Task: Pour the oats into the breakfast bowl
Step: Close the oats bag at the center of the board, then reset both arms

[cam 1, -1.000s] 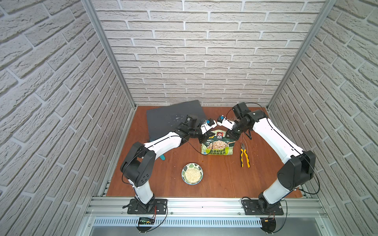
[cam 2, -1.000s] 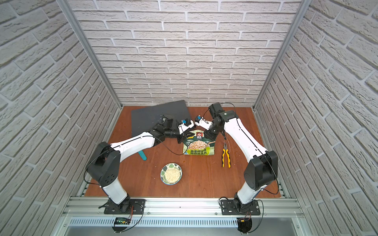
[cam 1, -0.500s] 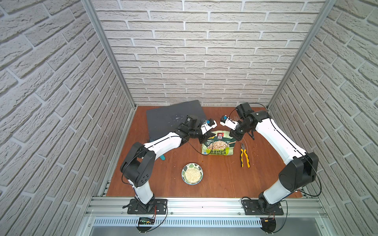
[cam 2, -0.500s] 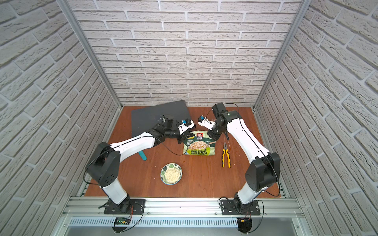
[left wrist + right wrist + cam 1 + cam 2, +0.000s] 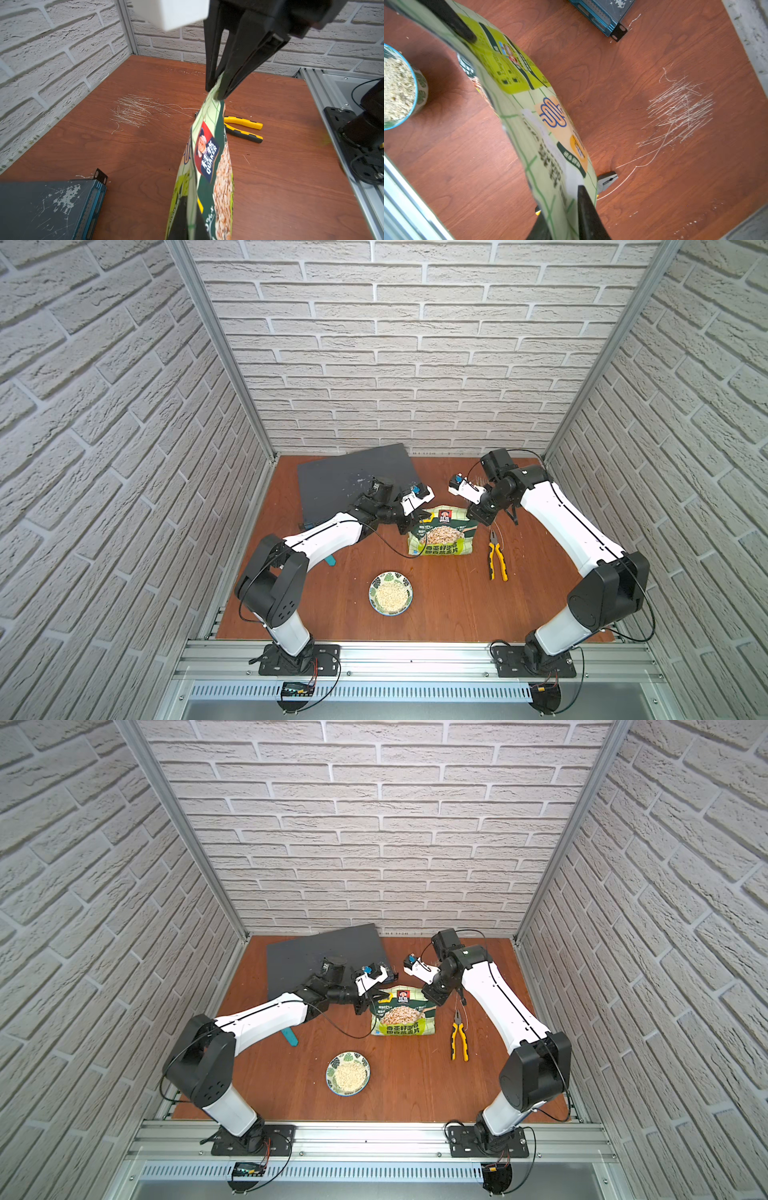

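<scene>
The green-and-lime checked pouch (image 5: pixel 441 533) stands on the table between my two arms in both top views, also at pouch (image 5: pixel 405 1015). My left gripper (image 5: pixel 407 524) is shut on its top left corner, and my right gripper (image 5: pixel 476 516) is shut on its top right corner. In the right wrist view the pouch (image 5: pixel 529 116) runs between my black fingers (image 5: pixel 586 216). The left wrist view shows the right gripper (image 5: pixel 218 91) pinching the far corner. The breakfast bowl (image 5: pixel 390 593) sits nearer the front, apart from the pouch, with pale oats (image 5: pixel 348 1074) in it.
Yellow-handled pliers (image 5: pixel 498 560) lie to the right of the pouch. A dark grey slab (image 5: pixel 353 481) lies at the back left. A teal-handled tool (image 5: pixel 291 1038) pokes out from under the left arm. Brick walls enclose three sides.
The right wrist has drawn slightly to the right at the pouch's top corner. Pouch and bowl stay about where they were, and the left arm has drawn slightly to the left.
</scene>
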Motion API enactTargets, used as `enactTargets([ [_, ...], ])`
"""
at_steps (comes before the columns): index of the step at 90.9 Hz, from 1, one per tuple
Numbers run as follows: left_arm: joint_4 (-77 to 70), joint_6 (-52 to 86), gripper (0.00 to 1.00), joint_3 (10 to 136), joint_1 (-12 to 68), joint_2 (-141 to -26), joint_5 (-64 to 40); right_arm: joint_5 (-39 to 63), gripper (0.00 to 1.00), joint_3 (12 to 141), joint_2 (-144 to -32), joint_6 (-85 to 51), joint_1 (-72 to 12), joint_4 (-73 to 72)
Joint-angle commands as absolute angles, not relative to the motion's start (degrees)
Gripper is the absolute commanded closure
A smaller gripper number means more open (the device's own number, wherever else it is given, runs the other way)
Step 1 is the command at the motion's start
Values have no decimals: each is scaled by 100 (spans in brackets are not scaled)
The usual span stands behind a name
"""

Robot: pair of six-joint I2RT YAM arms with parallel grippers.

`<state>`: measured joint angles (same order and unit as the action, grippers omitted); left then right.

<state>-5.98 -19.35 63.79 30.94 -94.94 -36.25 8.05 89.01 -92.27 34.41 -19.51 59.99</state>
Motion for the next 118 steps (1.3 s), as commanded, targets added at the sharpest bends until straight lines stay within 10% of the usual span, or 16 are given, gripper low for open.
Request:
enactTargets([
  [1, -756, -1890, 100, 6337, 2974, -9227, -3463, 658, 77, 8819, -8974, 3404, -1882, 6082],
  [8, -752, -1897, 100, 6337, 2977, -9208, -3442, 699, 95, 8845, -8981, 3397, -1881, 6110],
  [18, -746, -1898, 91, 6308, 2960, -9166, -3399, 738, 97, 8824, -8945, 3396, -1876, 6079],
  [52, -992, -1458, 54, 5515, 2626, -8213, -3183, 1131, 41, 8300, -7993, 2687, -1469, 5157],
  [118, -408, 1991, 16, 2852, 685, -4797, 2881, -816, 11, 3476, -6099, -1532, 81, -284],
])
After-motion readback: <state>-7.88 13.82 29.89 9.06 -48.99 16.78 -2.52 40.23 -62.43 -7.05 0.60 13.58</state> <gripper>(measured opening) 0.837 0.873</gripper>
